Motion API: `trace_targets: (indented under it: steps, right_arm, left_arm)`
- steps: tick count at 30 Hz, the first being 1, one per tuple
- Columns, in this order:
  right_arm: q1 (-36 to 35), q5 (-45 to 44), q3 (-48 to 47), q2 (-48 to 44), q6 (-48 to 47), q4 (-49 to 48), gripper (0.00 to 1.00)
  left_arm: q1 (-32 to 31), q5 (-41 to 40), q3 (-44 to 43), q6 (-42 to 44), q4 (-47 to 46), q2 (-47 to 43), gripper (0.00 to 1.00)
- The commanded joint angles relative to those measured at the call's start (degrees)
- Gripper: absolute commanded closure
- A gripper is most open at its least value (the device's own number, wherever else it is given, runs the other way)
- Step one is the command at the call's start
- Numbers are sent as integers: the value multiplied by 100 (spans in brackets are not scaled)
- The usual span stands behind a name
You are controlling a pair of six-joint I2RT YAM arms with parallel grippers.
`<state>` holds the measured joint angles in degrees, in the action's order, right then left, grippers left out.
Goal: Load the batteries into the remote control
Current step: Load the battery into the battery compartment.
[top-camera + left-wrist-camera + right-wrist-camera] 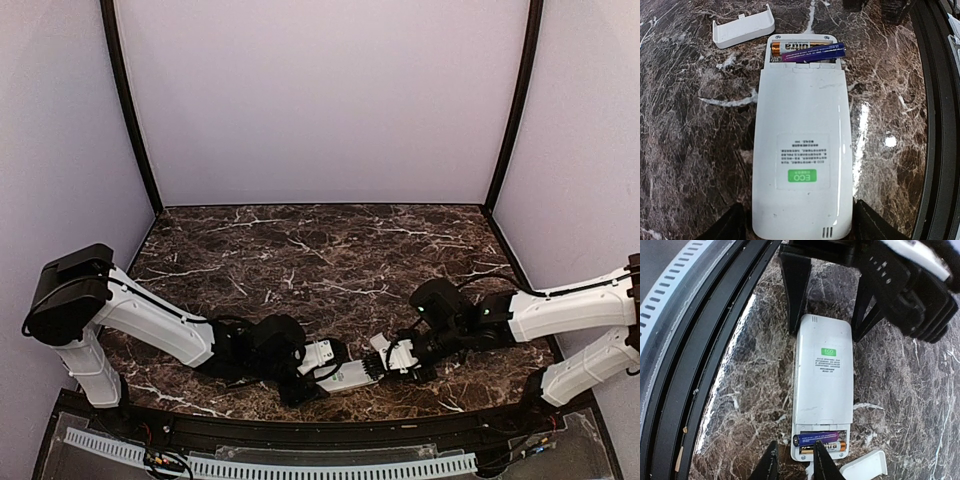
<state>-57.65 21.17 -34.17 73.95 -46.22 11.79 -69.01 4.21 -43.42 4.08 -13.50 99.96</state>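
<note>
A dark brown marble tabletop [300,250], veined in white and polished enough to throw back bright spots of light, is the ground for everything here. Close to its near edge lies a small white cover plate [742,27] (a rounded-square shell with a raised lip along its sides), resting flat on the stone. A black rim [300,430] follows the tabletop's near edge, and just outside that runs a white slotted strip [330,467]. Plain pale lilac walls [320,100] rise from the tabletop's far edge and both sides. Two black poles [128,100] stand at the tabletop's far corners, leaning slightly outward.
</note>
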Motion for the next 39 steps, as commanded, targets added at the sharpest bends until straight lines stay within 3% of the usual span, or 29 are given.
trace_targets:
  steps: [1, 8, 23, 39]
  right_arm:
    - [-40, -128, 234, -52, -410, -214, 77]
    - [-117, -490, 150, 255, -461, -507, 77]
    - [-211, -617, 194, 451, -528, -683, 89]
    - [-239, -622, 140, 594, -570, -610, 92]
  left_arm:
    - [-24, 121, 164, 5, 402, 186, 28]
    - [-24, 105, 175, 47, 473, 195, 34]
    - [-24, 75, 177, 16, 509, 190, 36]
    - [-24, 51, 185, 66, 488, 259, 36]
